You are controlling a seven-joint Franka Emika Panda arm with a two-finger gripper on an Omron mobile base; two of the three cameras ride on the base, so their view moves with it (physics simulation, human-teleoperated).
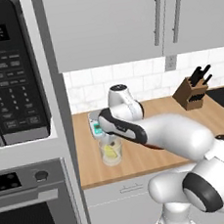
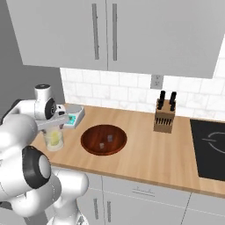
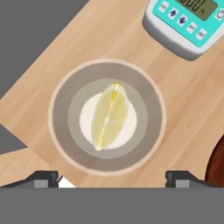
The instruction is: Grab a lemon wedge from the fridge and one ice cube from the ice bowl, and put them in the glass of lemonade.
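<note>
Lemon wedge (image 3: 110, 116) sits inside the glass of lemonade (image 3: 59, 127), so I log the first half as done. Gripper (image 3: 113, 177) hovers directly over the glass, fingers spread wide, holding nothing. Ice bowl (image 2: 104, 139) lies at 3 o'clock from the glass, two cubes inside; one cube remains to fetch.

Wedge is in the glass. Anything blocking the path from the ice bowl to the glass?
Nothing visible. The ice bowl sits beside the glass of lemonade with bare counter between; the gripper hangs open above the glass, over the lemon wedge.
</note>
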